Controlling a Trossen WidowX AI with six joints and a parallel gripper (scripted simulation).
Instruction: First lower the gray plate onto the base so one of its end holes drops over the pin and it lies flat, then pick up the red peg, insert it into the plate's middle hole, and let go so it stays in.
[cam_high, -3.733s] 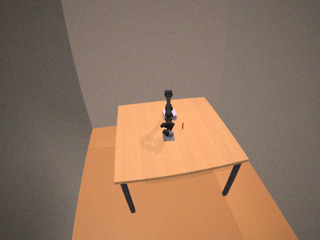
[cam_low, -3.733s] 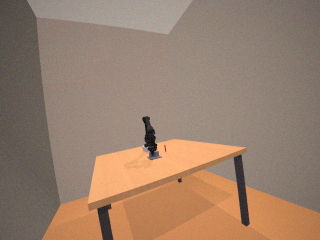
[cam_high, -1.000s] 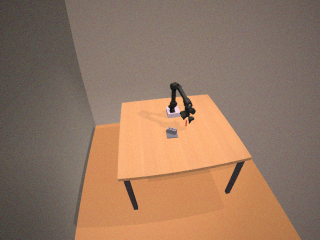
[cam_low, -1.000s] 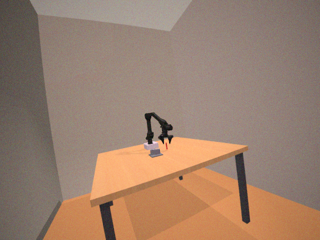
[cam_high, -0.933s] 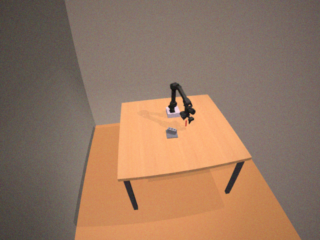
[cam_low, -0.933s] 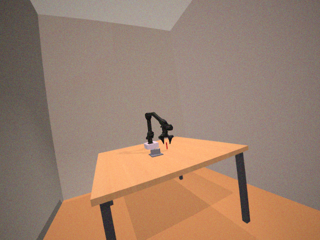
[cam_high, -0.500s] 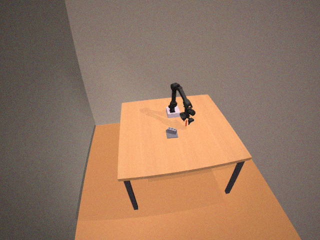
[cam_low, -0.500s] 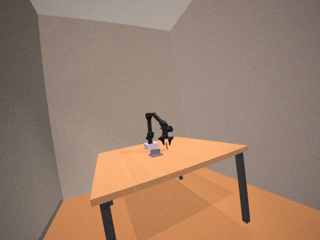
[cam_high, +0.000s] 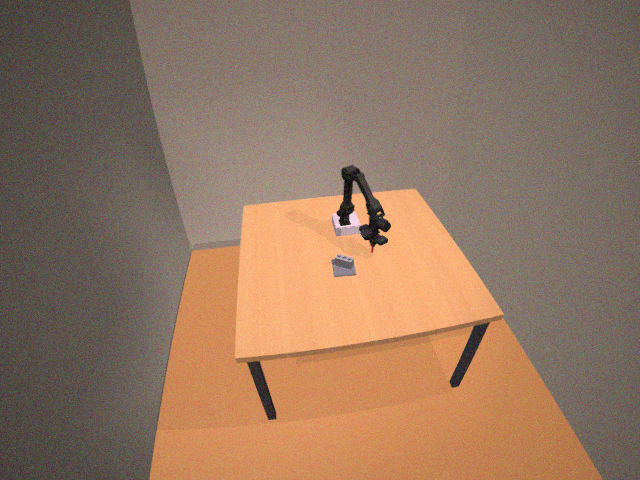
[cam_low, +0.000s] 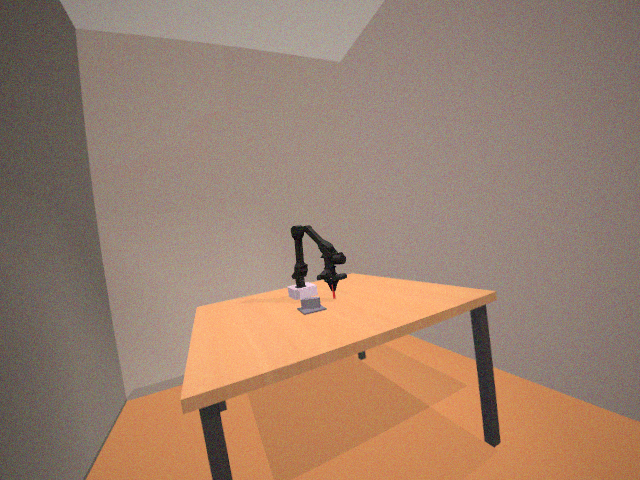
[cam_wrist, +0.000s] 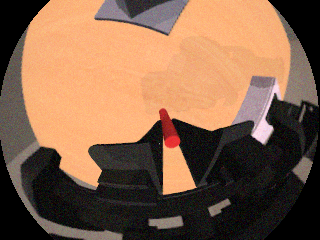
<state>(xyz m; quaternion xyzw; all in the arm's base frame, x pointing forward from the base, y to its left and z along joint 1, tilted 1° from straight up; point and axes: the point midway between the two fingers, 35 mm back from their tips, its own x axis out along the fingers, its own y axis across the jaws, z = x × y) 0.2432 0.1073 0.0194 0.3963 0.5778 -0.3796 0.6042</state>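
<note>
My gripper (cam_high: 373, 244) (cam_low: 333, 288) (cam_wrist: 166, 122) is shut on the red peg (cam_high: 372, 249) (cam_low: 333, 295) (cam_wrist: 172, 140), which stands upright between the fingertips. The peg's lower part shows below the fingers in the top and exterior views. The gray plate (cam_high: 343, 261) (cam_low: 310, 303) is a thick bar with a row of holes in its top. It sits on the flat gray base (cam_high: 343, 272) (cam_low: 312, 311) (cam_wrist: 172, 22) and looks level. The pin cannot be made out. In the wrist view the plate is cut off by the top edge, and its holes are out of sight.
The arm stands on a pale block (cam_high: 347, 227) (cam_low: 294, 294) (cam_wrist: 255, 100) towards the back of the wooden table (cam_high: 305, 315) (cam_low: 248, 356) (cam_wrist: 75, 75). The base and plate are to the left of the peg and nearer the front edge in the top view.
</note>
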